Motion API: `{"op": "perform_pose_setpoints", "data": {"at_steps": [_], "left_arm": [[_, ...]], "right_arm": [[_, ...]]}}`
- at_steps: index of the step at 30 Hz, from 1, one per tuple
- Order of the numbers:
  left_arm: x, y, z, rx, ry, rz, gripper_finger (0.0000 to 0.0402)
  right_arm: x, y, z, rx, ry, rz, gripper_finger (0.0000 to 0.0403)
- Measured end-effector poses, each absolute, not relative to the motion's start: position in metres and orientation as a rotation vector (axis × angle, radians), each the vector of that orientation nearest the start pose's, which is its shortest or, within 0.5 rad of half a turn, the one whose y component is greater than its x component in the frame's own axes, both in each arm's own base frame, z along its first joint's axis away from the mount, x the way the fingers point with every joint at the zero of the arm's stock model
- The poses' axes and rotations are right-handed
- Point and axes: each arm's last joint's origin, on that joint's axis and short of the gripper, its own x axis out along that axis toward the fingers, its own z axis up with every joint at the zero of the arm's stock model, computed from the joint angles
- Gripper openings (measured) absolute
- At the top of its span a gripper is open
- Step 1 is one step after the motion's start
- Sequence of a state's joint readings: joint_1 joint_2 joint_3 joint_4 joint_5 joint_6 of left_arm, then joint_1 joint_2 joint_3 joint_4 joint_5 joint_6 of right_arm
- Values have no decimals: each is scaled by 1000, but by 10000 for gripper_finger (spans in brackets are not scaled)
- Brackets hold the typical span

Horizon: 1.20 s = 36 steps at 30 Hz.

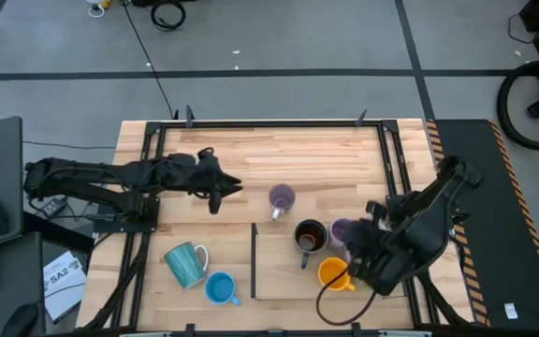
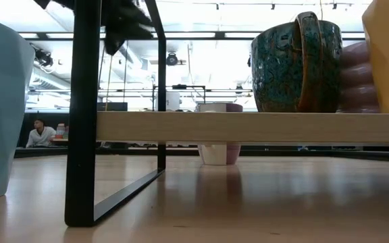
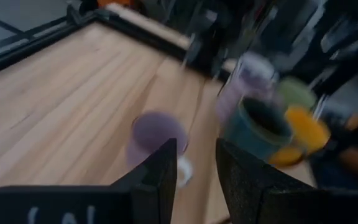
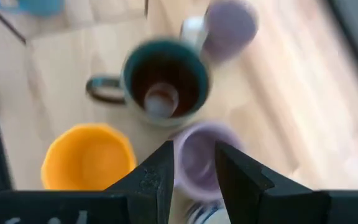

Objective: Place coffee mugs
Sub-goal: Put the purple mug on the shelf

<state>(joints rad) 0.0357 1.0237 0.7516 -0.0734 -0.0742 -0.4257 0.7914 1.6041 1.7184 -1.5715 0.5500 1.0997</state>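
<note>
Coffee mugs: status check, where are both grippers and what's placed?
Left gripper open, empty, short of a purple mug on bare table. Right gripper open above a second purple mug, beside dark teal mug and orange mug. Nothing blocking.

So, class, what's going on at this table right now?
A two-armed robot is sorting coffee mugs. The right end effector hovers over a purple mug, beside the dark teal mug and orange mug on a raised board. The left end effector hangs empty near another purple mug. Neither holds anything.
</note>
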Motion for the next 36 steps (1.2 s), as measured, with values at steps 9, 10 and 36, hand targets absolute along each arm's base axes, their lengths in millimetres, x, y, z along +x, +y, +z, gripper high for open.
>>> {"op": "perform_pose_setpoints", "data": {"at_steps": [9,10,36], "left_arm": [[266,11,297,-504,273,165,116],[273,11,300,-500,279,166,116],[376,60,239,-522,797,413,116]], "right_arm": [[188,139,402,-86,842,-408,122],[186,133,405,-96,817,-421,122],[158,75,326,64,774,-324,122]]}}
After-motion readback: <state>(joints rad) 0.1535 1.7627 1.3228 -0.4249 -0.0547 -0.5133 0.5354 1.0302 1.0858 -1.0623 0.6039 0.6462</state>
